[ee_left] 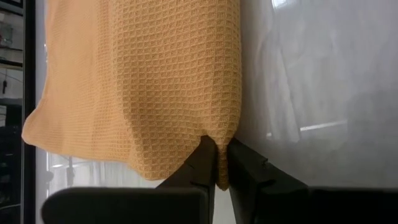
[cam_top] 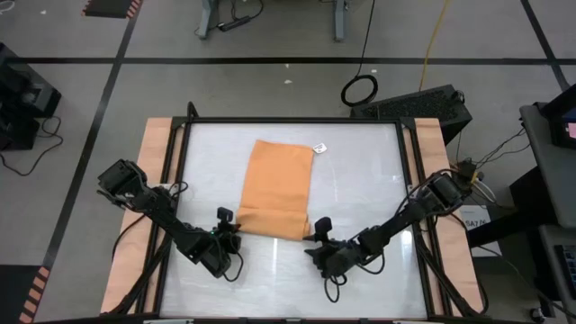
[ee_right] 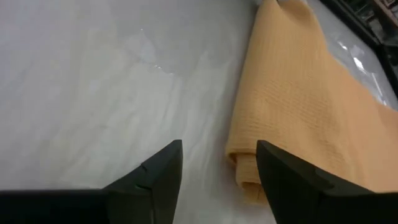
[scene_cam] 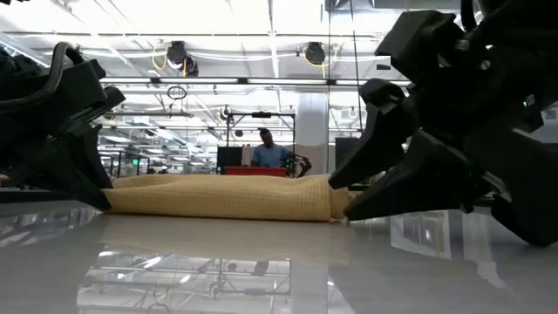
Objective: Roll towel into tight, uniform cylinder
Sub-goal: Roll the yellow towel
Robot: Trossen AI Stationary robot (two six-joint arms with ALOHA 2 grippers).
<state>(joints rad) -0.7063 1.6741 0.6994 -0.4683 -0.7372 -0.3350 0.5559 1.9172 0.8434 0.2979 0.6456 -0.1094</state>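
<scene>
The orange-tan towel (cam_top: 277, 184) lies lengthwise on the white table top (cam_top: 360, 180), its near end turned over into a low roll (scene_cam: 227, 196). Its white tag (cam_top: 319, 148) sits at the far right corner. My left gripper (cam_top: 234, 231) is at the roll's left end, shut on the towel (ee_left: 143, 81). My right gripper (cam_top: 316, 238) is open at the roll's right end (ee_right: 245, 168); that end lies just inside one finger (ee_right: 280, 174), with bare table between the fingers. My left gripper pinches the towel's near left corner (ee_left: 219, 149) between its two fingers (ee_left: 200, 163). The fingers slant down from the table's near left side. The cloth puckers at the pinch, and the towel lies on the table. My right gripper: I cannot tell whether its finger touches the roll's end.
A black frame (cam_top: 288, 120) and wooden side strips (cam_top: 155, 180) border the table. Bare table top lies to the left, right and near side of the towel. A person (scene_cam: 267, 150) shows far behind the table in the low view.
</scene>
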